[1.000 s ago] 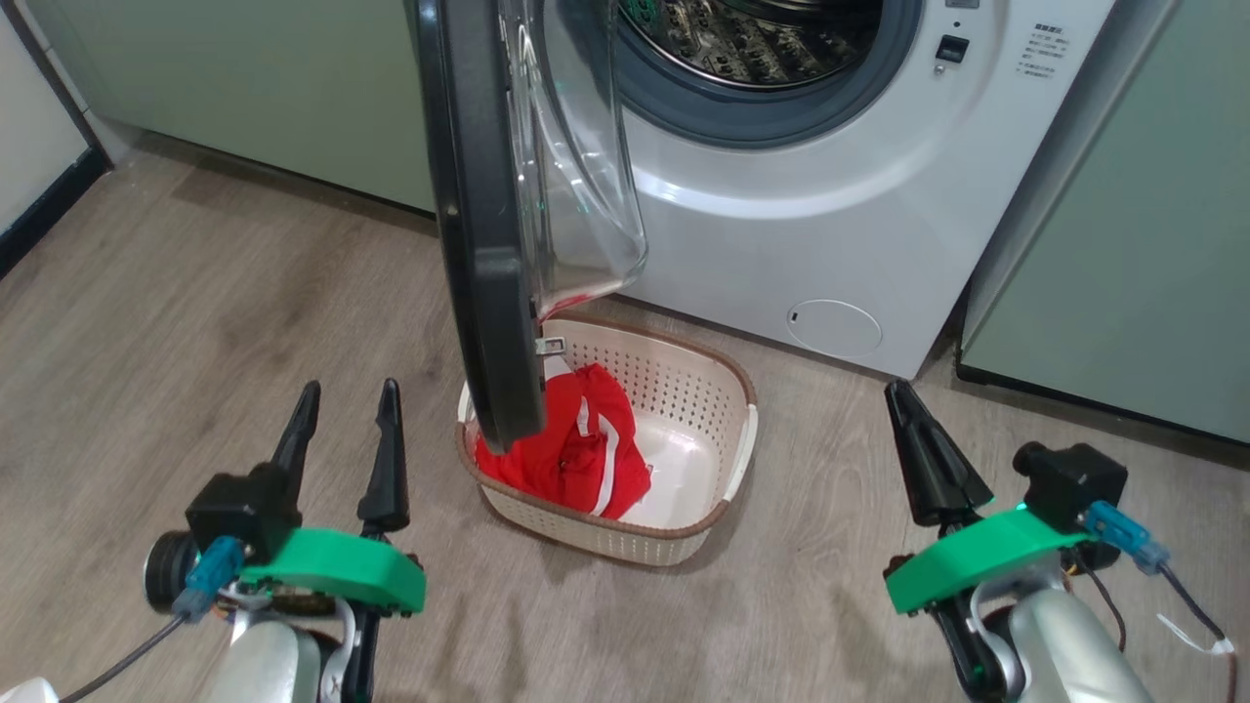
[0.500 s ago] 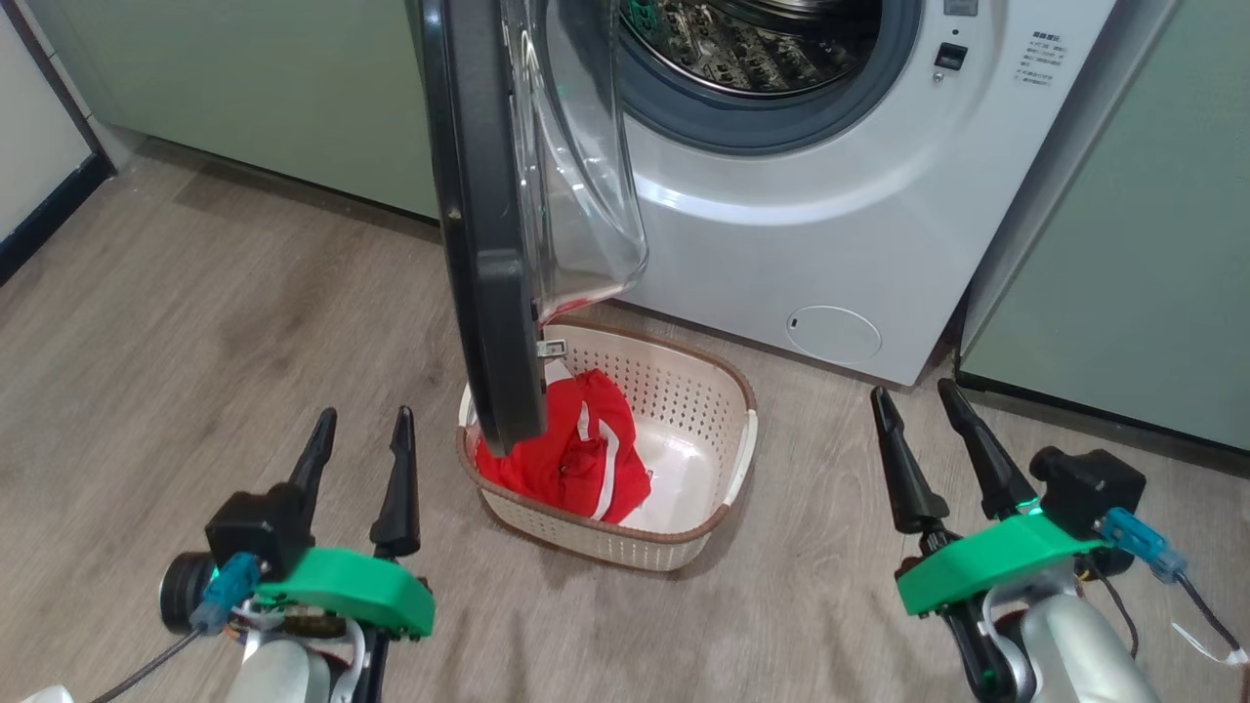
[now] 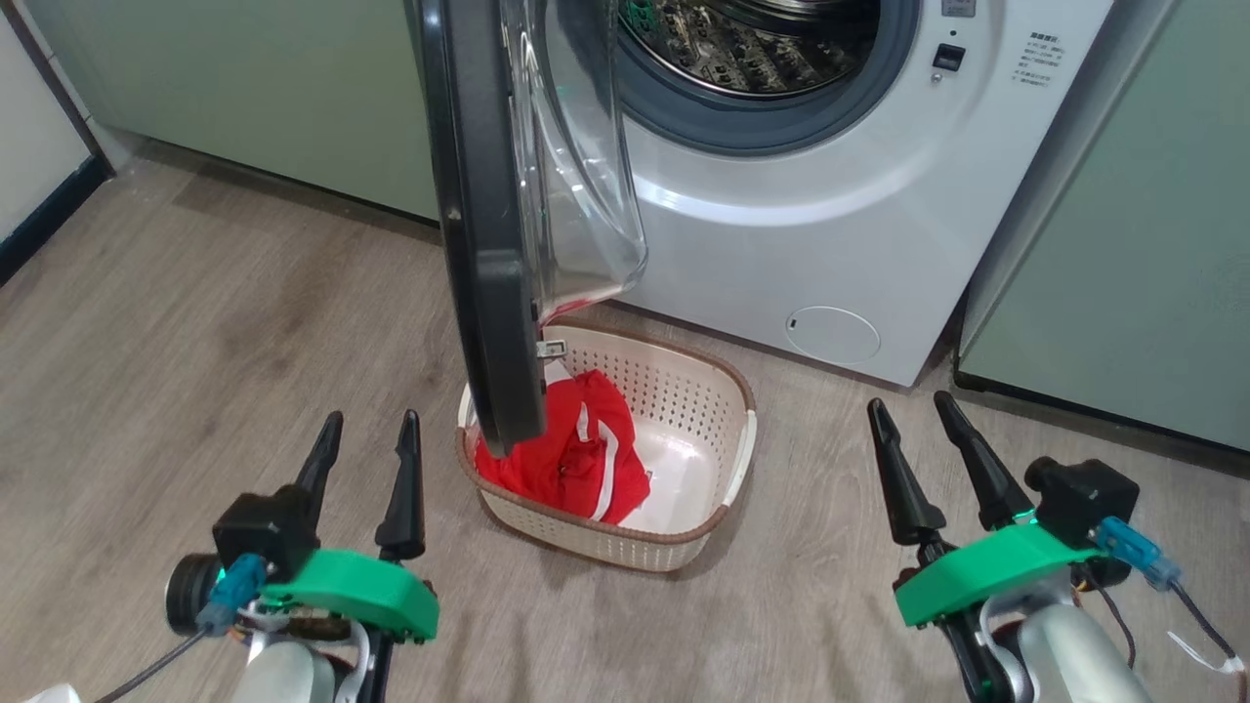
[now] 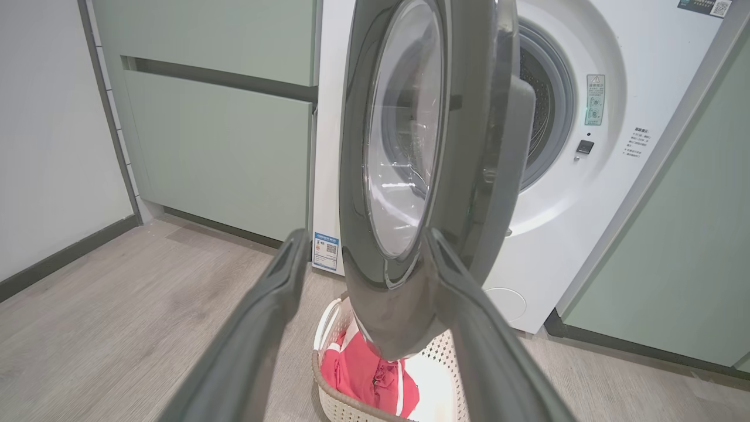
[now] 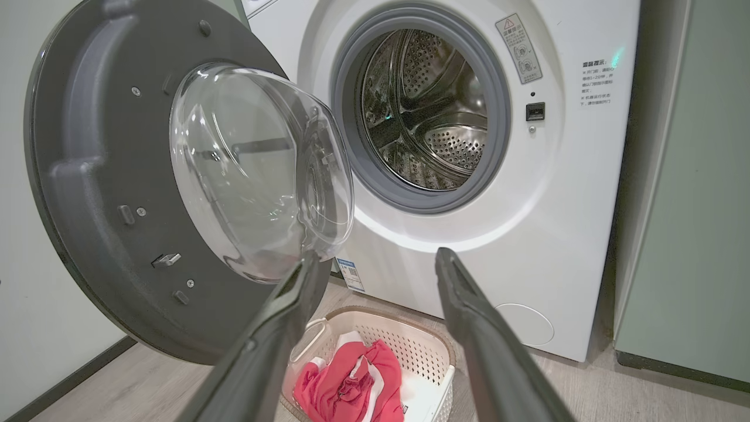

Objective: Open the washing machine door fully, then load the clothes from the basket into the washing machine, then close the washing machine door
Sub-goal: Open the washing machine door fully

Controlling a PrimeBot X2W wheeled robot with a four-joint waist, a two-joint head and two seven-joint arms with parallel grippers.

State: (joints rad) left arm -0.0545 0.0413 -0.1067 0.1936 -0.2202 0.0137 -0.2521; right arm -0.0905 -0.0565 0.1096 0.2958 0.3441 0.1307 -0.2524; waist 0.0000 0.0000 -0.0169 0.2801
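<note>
Wood floor [image 3: 195, 322], pale green cabinets [image 3: 244, 88], laundry corner.
Red clothes [image 3: 571, 459] sit bunched in the left end of the basket [image 3: 684, 391], which stands on the floor right in front of the washing machine [image 3: 811, 215], under the swung-out washing machine door [image 3: 479, 225]. Further out, the left gripper [image 3: 372, 417] and right gripper [image 3: 907, 400] hover on either side, jaws apart, both empty.
</note>
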